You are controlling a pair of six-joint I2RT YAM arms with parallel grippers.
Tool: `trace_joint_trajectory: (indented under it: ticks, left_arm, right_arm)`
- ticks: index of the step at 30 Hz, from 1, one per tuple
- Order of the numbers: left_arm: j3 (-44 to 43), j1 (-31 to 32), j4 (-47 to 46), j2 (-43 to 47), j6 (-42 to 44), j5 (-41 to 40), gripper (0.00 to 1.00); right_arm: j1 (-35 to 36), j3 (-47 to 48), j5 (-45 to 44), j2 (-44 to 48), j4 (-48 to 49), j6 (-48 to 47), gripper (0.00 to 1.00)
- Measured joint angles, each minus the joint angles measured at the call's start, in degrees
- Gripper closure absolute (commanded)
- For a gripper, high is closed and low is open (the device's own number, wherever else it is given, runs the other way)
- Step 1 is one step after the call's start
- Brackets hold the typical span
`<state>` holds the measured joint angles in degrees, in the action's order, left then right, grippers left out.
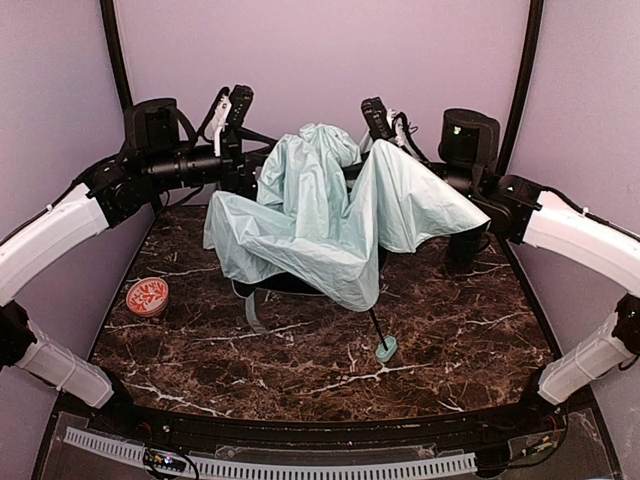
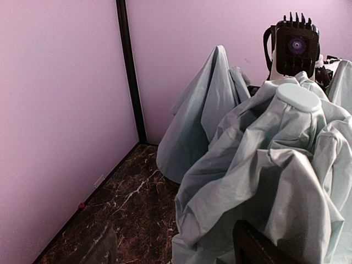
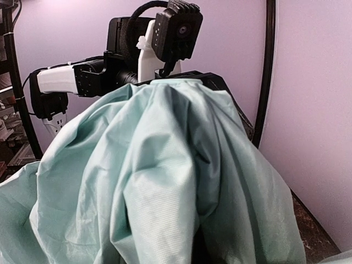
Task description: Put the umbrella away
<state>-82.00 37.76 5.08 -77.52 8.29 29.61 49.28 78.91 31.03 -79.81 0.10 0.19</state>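
One draped umbrella point(image 1: 320, 215) hangs between left tool point(image 1: 248, 168) and right tool point(image 1: 372, 150) (left grip opening, fabric hides right grip, so cannot tell).

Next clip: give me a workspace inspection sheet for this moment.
Surface: dark veined table, no spills seen.
Job's things: umbrella half-collapsed, mint canopy draped at rear centre, handle hanging above table.
Clutter: small red dish at left, apart from umbrella.
Grippers: left claw opening, right claw buried in canopy, state unreadable.
Cables: black cable loops at both wrists.
Surroundings: purple walls, black corner posts.
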Motion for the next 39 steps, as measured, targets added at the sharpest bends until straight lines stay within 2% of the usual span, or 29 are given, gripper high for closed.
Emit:
trace_joint_trajectory:
  ticks: [6,12,15,19,23,25,28,32,34,36,39]
  left_arm:
    - [0.11,0.02,0.57,1.75,1.38,-5.11,0.13]
    - [0.11,-0.50,3.61,7.13,4.98,-21.99,0.04]
    - [0.11,-3.19,5.18,8.94,5.18,-29.57,0.02]
    - [0.87,-7.85,6.73,9.73,3.82,-35.69,0.01]
    - [3.17,-8.94,7.54,10.14,2.64,-37.83,0.01]
    - [4.46,-9.01,7.80,10.19,1.95,-38.01,0.01]
    - [5.75,-9.05,8.39,10.19,1.33,-37.99,0.01]
    - [6.54,-9.42,8.35,10.29,1.22,-37.99,0.01]
    - [6.99,-9.66,8.26,10.60,1.27,-37.79,0.01]
    - [7.65,-9.92,8.28,11.02,1.33,-37.51,0.01]
    - [8.20,-10.27,8.22,11.06,1.33,-36.81,0.01]
  right_arm:
    - [-0.26,0.00,-3.28,0.00,0.66,0.35,1.00]
    - [-0.31,-0.57,-14.82,0.33,5.09,0.37,1.00]
    - [-0.33,-0.15,-20.39,-0.04,8.41,0.31,1.00]
    - [-0.33,9.20,-26.91,-5.27,10.34,-0.79,1.00]
    - [-0.26,21.57,-31.41,-10.86,12.31,-2.34,1.00]
    - [-0.09,24.79,-32.68,-11.50,14.19,-2.89,1.00]
    - [0.22,24.68,-33.92,-10.45,17.97,-2.89,1.00]
    - [0.76,10.93,-34.88,-5.20,25.05,-1.11,1.00]
    - [0.96,-0.96,-34.27,-2.62,30.08,-0.26,1.00]
    - [1.14,-16.68,-32.85,-2.01,36.41,0.68,1.00]
    - [2.27,-32.06,-31.85,-7.19,39.30,1.86,1.00]
